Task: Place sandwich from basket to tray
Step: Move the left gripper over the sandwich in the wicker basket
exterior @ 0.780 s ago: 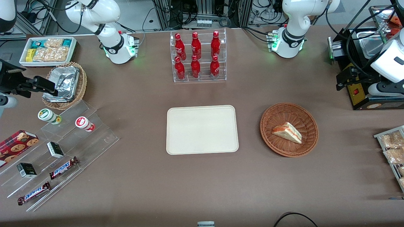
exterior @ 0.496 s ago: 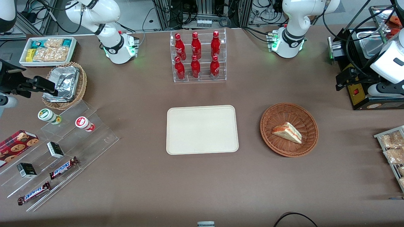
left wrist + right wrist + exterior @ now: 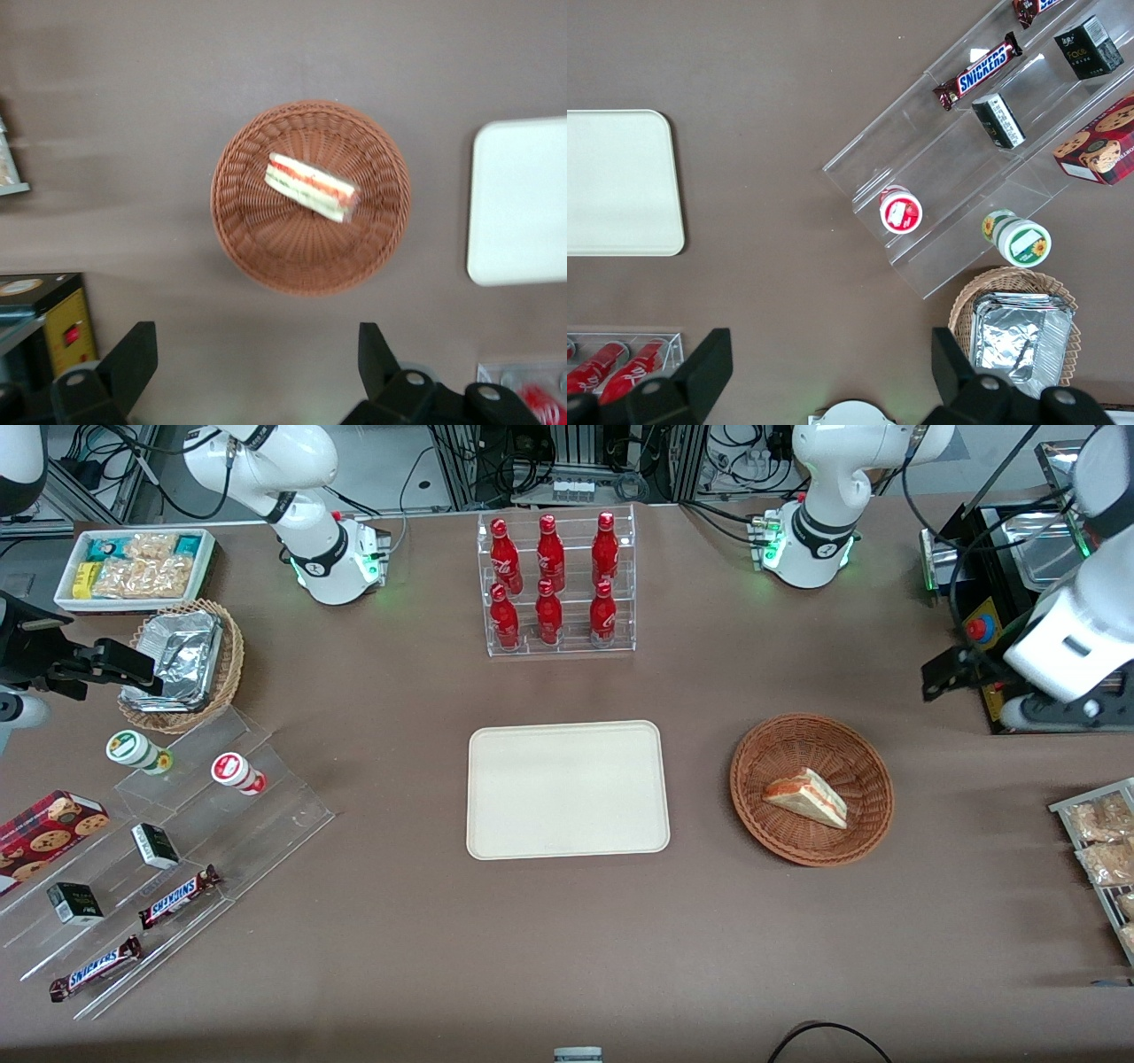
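While the sandwich [image 3: 807,798] lies untouched in the basket [image 3: 811,735], I read my left arm as only at the approach, nothing yet lifted. My end effector [image 3: 248,367] hangs released, its two dark fingers [image 3: 131,354] spread wide with nothing between them, high over the bare surface [image 3: 567,939] just beside the basket rim and toward the working arm's end. From the front I see it near the black machine [image 3: 1001,691] at that end, well apart from the sandwich. I judge that the wide spread is there so the fingers can straddle the wedge across its bread faces once I bring them down. The sandwich rests on its side near the middle of the basket, its red and green filling edge showing to the wrist camera, its length set at a slant to the line between my fingers; I would likely have to turn the wrist a little to square up. It touches only the wicker, with room around it on every side, so the fingers should find space to drop in. The tray [image 3: 567,735] sits flat and bare beside the basket, toward the parked arm's end, near enough that the carry looks short and level. I judge the bread soft, so a light squeeze would suit it. The basket is shallow, so little lift should be needed to pass its rim.
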You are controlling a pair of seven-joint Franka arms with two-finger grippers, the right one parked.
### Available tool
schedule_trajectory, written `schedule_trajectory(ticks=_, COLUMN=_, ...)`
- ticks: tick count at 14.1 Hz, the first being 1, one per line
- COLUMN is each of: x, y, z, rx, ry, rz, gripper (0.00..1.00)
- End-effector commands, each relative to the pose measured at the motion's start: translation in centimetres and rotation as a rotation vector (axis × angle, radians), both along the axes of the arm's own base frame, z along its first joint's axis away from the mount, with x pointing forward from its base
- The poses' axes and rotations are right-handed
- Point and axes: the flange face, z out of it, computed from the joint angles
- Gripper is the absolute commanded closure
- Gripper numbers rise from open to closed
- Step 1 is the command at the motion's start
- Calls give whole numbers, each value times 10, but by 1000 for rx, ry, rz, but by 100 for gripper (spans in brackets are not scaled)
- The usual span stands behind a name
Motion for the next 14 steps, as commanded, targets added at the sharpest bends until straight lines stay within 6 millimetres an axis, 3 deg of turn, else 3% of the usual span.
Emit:
schedule_trajectory(ticks=1, x=-11, y=-3, z=-56, rx=17, ry=-25, rz=147, gripper=0)
schedule_trajectory(ticks=5, x=-37, y=-14, z=-121, rx=10, ry=-98, rz=442, gripper=0)
schedule_trajectory(ticks=8, x=-46, y=-38, z=-156, rx=-2, ry=-128, rz=693, gripper=0)
schedule_trajectory(ticks=11, x=-45, y=-55, z=-193, rx=0, ry=-105, rz=866, gripper=0)
schedule_trajectory(ticks=14, x=-40, y=-59, z=-223, rx=-11, ry=-105, rz=964, gripper=0)
